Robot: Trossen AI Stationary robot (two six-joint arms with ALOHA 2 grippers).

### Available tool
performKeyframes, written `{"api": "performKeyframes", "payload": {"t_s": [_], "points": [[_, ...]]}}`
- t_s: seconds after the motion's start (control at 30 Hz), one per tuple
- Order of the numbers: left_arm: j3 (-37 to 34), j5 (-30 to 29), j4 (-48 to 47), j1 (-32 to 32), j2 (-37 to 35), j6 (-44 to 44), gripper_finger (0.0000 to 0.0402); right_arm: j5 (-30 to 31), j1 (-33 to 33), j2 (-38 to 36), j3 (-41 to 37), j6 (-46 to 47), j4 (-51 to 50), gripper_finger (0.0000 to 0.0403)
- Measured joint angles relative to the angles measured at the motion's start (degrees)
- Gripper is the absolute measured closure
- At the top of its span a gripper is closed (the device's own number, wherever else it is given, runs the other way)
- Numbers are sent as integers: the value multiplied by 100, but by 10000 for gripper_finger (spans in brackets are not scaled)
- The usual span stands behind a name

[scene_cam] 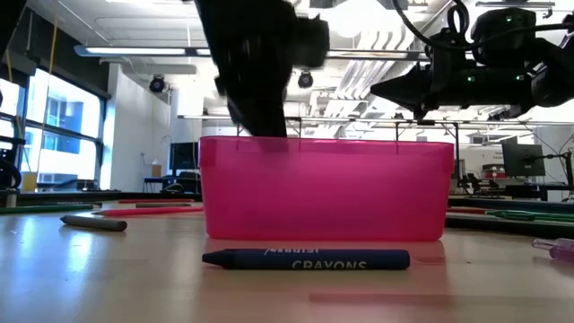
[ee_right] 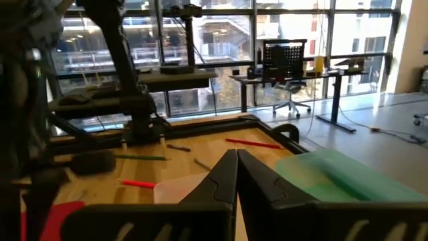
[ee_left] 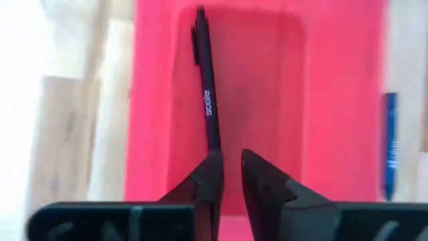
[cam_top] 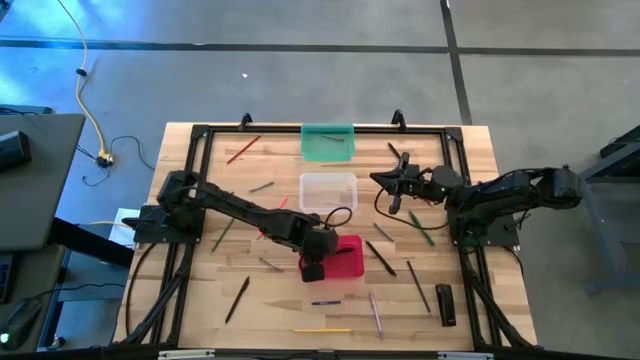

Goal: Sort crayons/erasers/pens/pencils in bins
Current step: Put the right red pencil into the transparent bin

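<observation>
My left gripper (cam_top: 313, 268) hangs over the near left end of the red bin (cam_top: 348, 258), fingers pointing down, with a narrow gap between them (ee_left: 231, 167). A black pen (ee_left: 206, 87) lies lengthwise inside the red bin, not between the fingers. My right gripper (cam_top: 390, 182) is shut and empty (ee_right: 235, 159), above the table just right of the clear bin (cam_top: 328, 190). The teal bin (cam_top: 327, 142) stands at the far edge. A blue crayon (scene_cam: 305, 259) lies on the table just in front of the red bin. My left gripper stands over the pen's near end (ee_left: 214, 144), which runs up to the tip of one finger (ee_left: 212, 164) in the wrist view. I cannot tell whether that finger touches the pen. The pen is not pinched between the fingers.
Pencils and dark pens lie scattered over the wooden table, among them a red pencil (cam_top: 243, 150), green ones (cam_top: 422, 228) and a yellow one (cam_top: 322, 329). A black block (cam_top: 445, 303) lies near right. A black frame (cam_top: 200, 135) rims the table.
</observation>
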Motion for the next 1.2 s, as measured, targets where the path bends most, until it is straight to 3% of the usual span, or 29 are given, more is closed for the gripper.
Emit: {"api": "performKeyframes", "payload": {"t_s": [0.17, 0.27, 0.63, 0.87, 1.0, 1.2], "points": [[-142, -778, 220, -300, -691, 269, 398, 441, 276, 0, 0, -316, -9, 403], [-608, -841, 861, -437, -1198, 291, 398, 552, 353, 0, 0, -389, -5, 403], [-3580, -399, 4115, -333, -3134, 291, 401, 620, 385, 2, 4, -422, 143, 403], [-5142, -266, 6335, 150, -3663, 400, 401, 1356, 258, -2, 10, -127, -173, 403], [-5857, 78, 7338, 557, -3732, 418, 402, 1415, -57, -91, 388, 202, -1884, 403], [-6845, 782, 8593, 1350, -3736, 431, 402, 1413, -573, -136, 1883, 554, -6372, 403]]}}
